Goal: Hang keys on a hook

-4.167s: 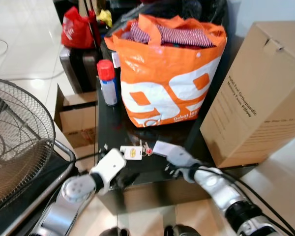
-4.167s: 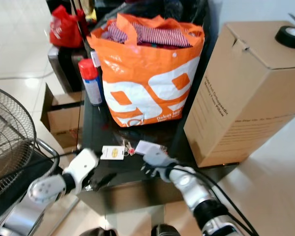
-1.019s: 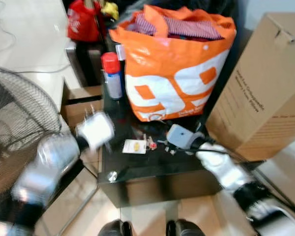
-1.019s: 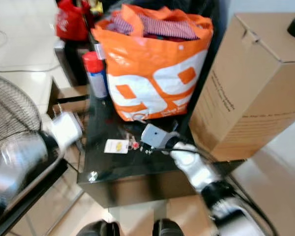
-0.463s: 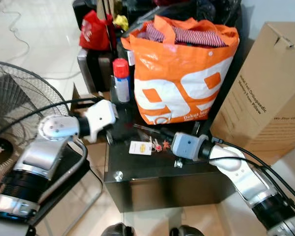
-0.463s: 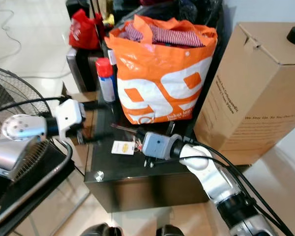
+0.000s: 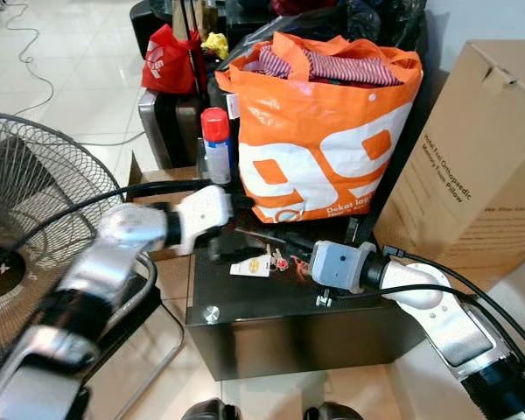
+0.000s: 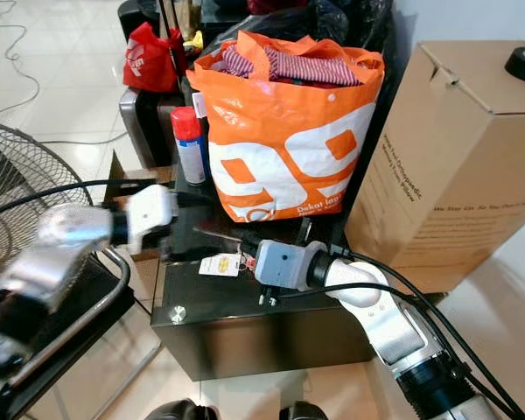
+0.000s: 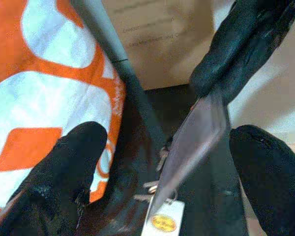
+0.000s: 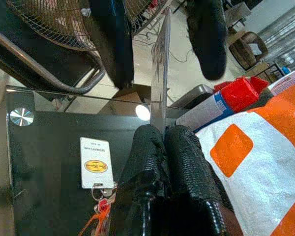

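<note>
A bunch of keys (image 7: 269,260) with a white tag (image 7: 245,267) and a red fob lies on the black glass table (image 7: 271,302). My right gripper (image 10: 163,133) hovers just above the keys, shut on a thin grey flat strip (image 10: 161,73) held edge-on. My left gripper (image 9: 167,172) is open. Its two black fingers (image 10: 110,39) straddle the far end of that strip (image 9: 191,137) without closing on it. From the head, the left gripper (image 7: 229,229) is at the table's left side, facing the right gripper (image 7: 284,239). The tag (image 10: 96,162) lies flat beside the right fingers.
A full orange and white bag (image 7: 319,131) stands behind the keys, with a red-capped spray can (image 7: 215,144) to its left. A tall cardboard box (image 7: 472,166) stands on the right. A floor fan (image 7: 35,236) and its metal frame flank the table on the left.
My left gripper has moved right, over the table's left side, so its open fingers now span the strip's end. The right gripper has risen. The camera has steadied.
</note>
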You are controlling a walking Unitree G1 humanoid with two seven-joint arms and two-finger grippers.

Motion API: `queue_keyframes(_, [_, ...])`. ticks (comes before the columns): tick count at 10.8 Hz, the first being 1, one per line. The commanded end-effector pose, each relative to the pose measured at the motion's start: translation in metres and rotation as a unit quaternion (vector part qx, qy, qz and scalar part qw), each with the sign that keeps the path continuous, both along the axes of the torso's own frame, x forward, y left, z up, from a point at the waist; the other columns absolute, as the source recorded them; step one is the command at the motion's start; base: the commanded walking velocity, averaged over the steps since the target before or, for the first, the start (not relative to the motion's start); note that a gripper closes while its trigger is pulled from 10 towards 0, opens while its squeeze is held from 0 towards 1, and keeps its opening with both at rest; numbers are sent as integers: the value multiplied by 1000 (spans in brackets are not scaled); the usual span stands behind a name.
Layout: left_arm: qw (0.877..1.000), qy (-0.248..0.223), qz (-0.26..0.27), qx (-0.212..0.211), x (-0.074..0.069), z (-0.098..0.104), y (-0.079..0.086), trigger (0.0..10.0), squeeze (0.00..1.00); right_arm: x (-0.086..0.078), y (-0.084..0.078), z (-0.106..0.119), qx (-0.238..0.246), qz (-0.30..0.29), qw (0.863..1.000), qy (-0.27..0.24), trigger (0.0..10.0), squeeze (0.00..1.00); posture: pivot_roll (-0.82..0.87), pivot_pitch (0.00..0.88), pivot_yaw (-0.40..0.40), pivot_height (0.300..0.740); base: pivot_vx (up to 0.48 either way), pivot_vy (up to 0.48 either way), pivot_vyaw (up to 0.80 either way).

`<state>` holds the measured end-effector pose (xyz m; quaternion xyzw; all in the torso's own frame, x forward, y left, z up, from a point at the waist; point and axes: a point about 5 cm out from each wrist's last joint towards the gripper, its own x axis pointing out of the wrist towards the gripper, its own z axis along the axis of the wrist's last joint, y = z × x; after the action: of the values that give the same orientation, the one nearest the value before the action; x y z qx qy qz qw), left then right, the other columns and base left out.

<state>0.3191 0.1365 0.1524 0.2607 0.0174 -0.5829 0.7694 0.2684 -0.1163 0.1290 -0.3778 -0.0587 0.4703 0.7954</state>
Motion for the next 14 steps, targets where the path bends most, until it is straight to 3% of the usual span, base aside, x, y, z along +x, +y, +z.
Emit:
queue_keyframes(1, [1000,9,-24,4,-1,0,-7,0,0,0,-2,5,-1,0,1000,-5,0,0,-142,0,47,740,0,0,0])
queue_keyframes(4, [997,39,-61,13,0,-8,-14,0,0,-2,-2,8,-3,2,1000,-2,0,0,-154,0,52,740,0,0,0])
queue_keyframes(7, [997,39,-64,25,0,-12,-14,0,0,-3,0,8,-3,7,1000,-1,0,0,-154,0,52,740,0,0,0])
queue_keyframes(10, [996,-2,-59,67,4,-13,-11,0,0,-3,1,9,-3,11,1000,1,0,0,-152,0,53,740,0,0,0])
queue_keyframes(14, [996,-29,-55,64,8,-12,-18,0,0,-4,4,11,0,16,1000,-1,0,0,-152,0,53,740,0,0,0])
